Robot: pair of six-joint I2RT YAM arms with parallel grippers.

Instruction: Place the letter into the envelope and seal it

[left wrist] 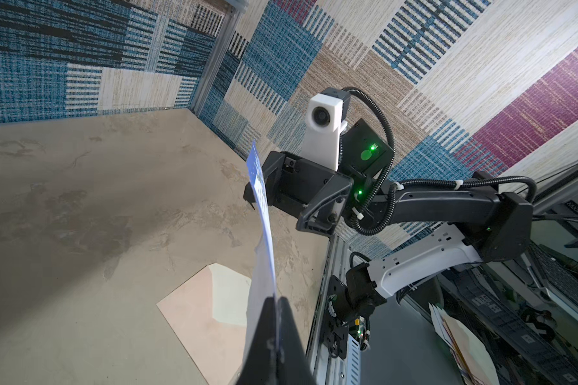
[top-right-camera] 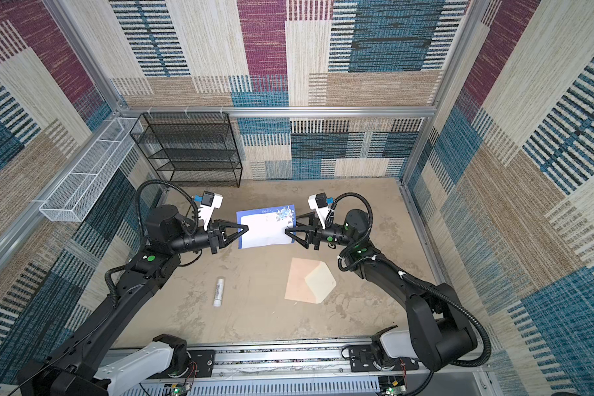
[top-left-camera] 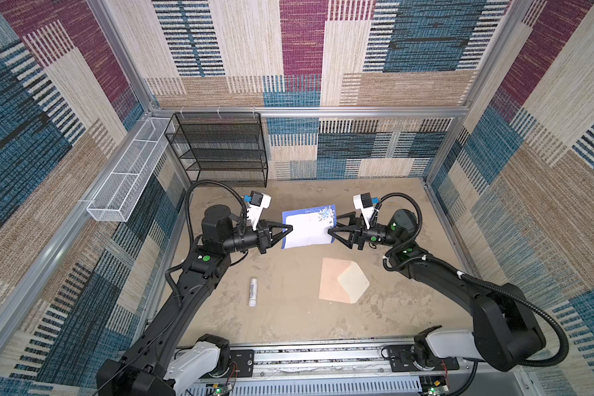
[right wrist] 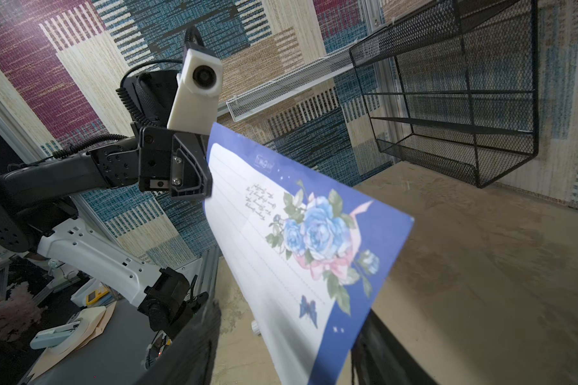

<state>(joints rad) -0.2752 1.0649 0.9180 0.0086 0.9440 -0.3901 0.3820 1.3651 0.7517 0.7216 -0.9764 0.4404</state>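
Note:
The letter point(top-left-camera: 309, 229) point(top-right-camera: 266, 229), a white lined sheet with a dark blue border and blue roses, hangs in the air between both arms. My left gripper point(top-left-camera: 291, 228) point(top-right-camera: 247, 228) point(left wrist: 277, 300) is shut on its left edge. My right gripper point(top-left-camera: 332, 226) point(top-right-camera: 290, 226) point(right wrist: 291, 313) is open, one jaw on each side of the letter's point(right wrist: 281, 233) right edge, neither pressing on it. The peach envelope point(top-left-camera: 336, 281) point(top-right-camera: 302, 281) point(left wrist: 197, 310) lies flat on the table nearer the front, its cream flap folded open.
A white glue stick point(top-left-camera: 252, 291) point(top-right-camera: 219, 291) lies on the table at front left. A black mesh rack point(top-left-camera: 220, 151) stands at the back left, with a white wire basket point(top-left-camera: 124, 181) on the left wall. Patterned walls close in the table.

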